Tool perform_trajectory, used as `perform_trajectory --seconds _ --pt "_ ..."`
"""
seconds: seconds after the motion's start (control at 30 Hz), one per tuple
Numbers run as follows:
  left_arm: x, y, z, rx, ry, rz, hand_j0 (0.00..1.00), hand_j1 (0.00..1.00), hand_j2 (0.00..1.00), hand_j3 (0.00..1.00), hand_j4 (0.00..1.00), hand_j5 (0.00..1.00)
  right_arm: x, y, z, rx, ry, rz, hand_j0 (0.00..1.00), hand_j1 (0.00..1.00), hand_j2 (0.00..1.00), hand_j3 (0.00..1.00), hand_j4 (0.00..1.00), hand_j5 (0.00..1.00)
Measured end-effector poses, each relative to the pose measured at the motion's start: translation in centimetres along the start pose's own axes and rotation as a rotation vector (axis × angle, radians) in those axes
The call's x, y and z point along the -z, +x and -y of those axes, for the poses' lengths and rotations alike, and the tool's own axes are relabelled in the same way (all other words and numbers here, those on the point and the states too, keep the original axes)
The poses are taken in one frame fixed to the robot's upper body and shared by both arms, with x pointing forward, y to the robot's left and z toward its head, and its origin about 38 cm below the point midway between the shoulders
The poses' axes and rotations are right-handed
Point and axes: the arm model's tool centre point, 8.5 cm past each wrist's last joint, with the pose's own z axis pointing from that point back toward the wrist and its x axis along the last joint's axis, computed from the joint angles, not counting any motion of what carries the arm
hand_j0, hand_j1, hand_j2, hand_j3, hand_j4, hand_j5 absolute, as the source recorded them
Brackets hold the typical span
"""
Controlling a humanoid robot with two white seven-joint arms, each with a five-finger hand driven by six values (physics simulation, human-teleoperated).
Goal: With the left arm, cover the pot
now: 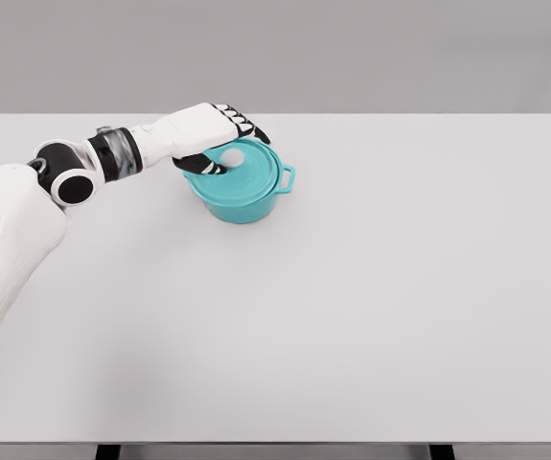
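White table (371, 316) fills most of the view, grey wall behind, two dark legs showing at the bottom edge. Near side of the tabletop is bare surface w/ soft shading only.

Left arm (11, 230) comes in from the lower left: bulky white upper seg. close to the camera, black-and-white elbow joint, then forearm running up and to the right toward the far part of the table.

Further back, left of centre, sits the teal pot (241, 196), upright, w/ a loop handle sticking out on its right side. Lid (246, 171) lies on top of the pot, same teal, but sits off-centre to the left, pot's rim showing on the right; the left part is hidden by the hand. Pale round knob (234, 154) shows at the lid's middle.

Left hand (213, 134) is over the lid's left half, palm down, dark-tipped fingers (246, 125) reaching past the knob; thumb dips down at the front-left of the lid. Hand reads as open, thumb and fingers wide apart, knob free between them.

Right arm not in the pic.
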Motion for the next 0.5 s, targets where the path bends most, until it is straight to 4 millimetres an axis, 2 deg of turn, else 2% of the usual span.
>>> perform_trajectory --seconds 0.5 --pt "-0.26 -0.17 -0.09 0.004 0.0 -0.005 0.85 0.85 0.85 0.85 0.85 0.85 0.0 0.01 0.0 0.0 0.0 0.0 1.0 1.0 1.0 1.0 1.0 1.0"
